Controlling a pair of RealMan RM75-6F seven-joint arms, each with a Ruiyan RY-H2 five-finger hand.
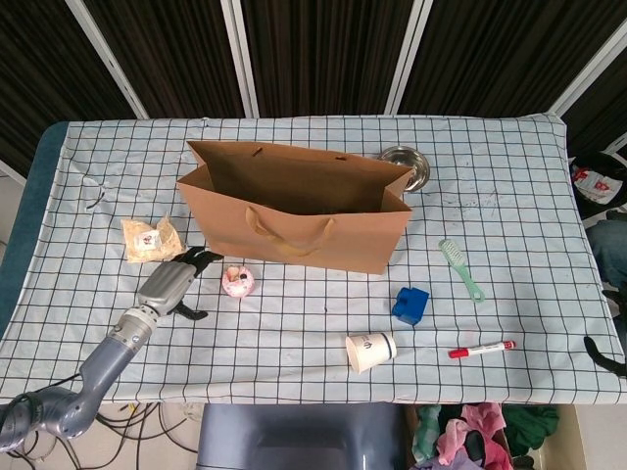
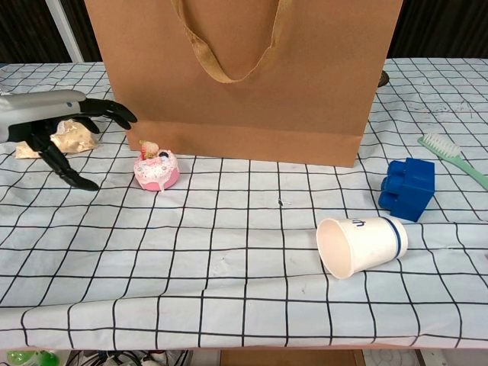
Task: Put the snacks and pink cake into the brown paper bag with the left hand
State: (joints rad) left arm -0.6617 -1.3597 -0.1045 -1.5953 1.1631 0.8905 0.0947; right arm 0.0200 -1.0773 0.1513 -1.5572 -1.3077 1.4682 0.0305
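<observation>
I see one clear packet of pale snacks (image 1: 151, 239) lying flat on the checked counter (image 1: 294, 323), far to the left. My left hand (image 1: 169, 287) is low by the counter, just below that packet and just left of the one small pink cake (image 1: 238, 282). Its black fingers (image 2: 107, 112) are spread apart and hold nothing. They point at the cake but do not touch it. The one big brown paper bag (image 1: 304, 211) stands open behind the cake, and I cannot see anything inside it. Next come one blue plastic block (image 1: 410, 305) and one white paper cup (image 1: 371, 351) lying on its side. Then one green brush (image 1: 460, 267) and one red marker pen (image 1: 481, 349). My right hand (image 1: 609, 351) only peeks in at the far edge, so I cannot tell how its fingers are.
</observation>
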